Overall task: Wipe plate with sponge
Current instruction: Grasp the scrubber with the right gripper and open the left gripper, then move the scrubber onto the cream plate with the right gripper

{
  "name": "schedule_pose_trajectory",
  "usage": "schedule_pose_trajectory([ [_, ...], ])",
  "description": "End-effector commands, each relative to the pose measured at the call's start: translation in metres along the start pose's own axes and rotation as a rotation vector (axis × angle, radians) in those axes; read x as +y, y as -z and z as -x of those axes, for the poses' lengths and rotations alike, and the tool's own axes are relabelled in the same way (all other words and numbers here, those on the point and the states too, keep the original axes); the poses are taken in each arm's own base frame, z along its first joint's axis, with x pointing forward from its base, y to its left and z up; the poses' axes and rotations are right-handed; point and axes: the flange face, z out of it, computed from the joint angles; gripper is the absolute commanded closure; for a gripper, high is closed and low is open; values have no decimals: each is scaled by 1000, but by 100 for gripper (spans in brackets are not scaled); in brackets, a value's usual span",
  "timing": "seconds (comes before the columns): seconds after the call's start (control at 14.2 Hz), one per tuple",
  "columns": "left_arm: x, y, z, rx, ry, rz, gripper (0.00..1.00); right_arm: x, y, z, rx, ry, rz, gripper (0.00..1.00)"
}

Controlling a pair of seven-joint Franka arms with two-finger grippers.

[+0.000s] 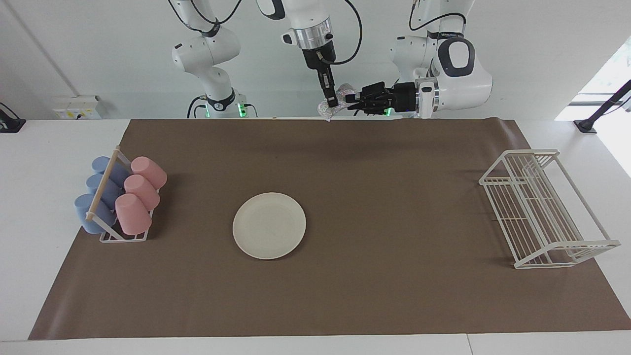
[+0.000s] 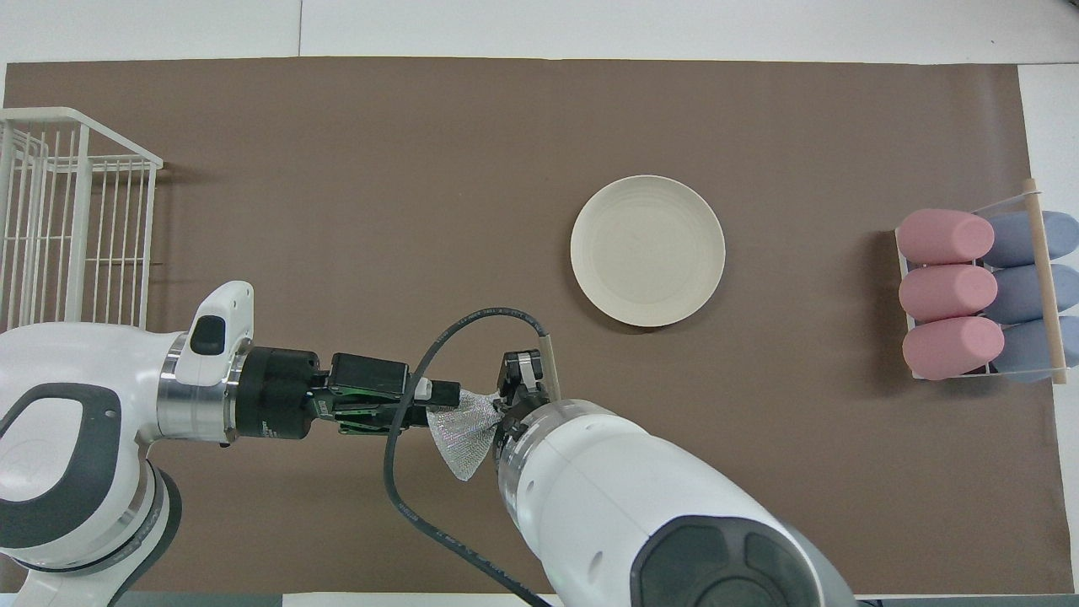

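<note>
The cream-white plate [image 1: 269, 225] [image 2: 647, 250] lies flat on the brown mat, toward the right arm's end of the table. The silvery sponge [image 1: 326, 111] [image 2: 462, 430] hangs in the air between both grippers, over the mat's edge nearest the robots. My right gripper [image 1: 333, 102] [image 2: 508, 400] points down and is shut on one end of the sponge. My left gripper [image 1: 351, 98] [image 2: 447, 394] reaches in level from the side and is opening to let go of the other end. Both grippers are well apart from the plate.
A rack of pink and blue cups [image 1: 121, 197] [image 2: 978, 295] stands at the right arm's end of the mat. A white wire rack [image 1: 542, 212] [image 2: 67, 211] stands at the left arm's end. The brown mat [image 1: 394, 276] covers most of the table.
</note>
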Motion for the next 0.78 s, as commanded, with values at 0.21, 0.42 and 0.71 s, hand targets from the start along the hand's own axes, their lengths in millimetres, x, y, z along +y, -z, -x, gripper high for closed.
schedule_pose_trajectory([
  [0.21,-9,36,-4,64,-3,-138,0,-38,2,-76,37,145,-10,100],
  [0.42,-19,59,-9,94,-4,-223,0,-55,-4,-126,65,256,-6,100],
  [0.71,-31,88,-19,132,-28,-422,0,-61,-27,-151,77,301,9,100],
])
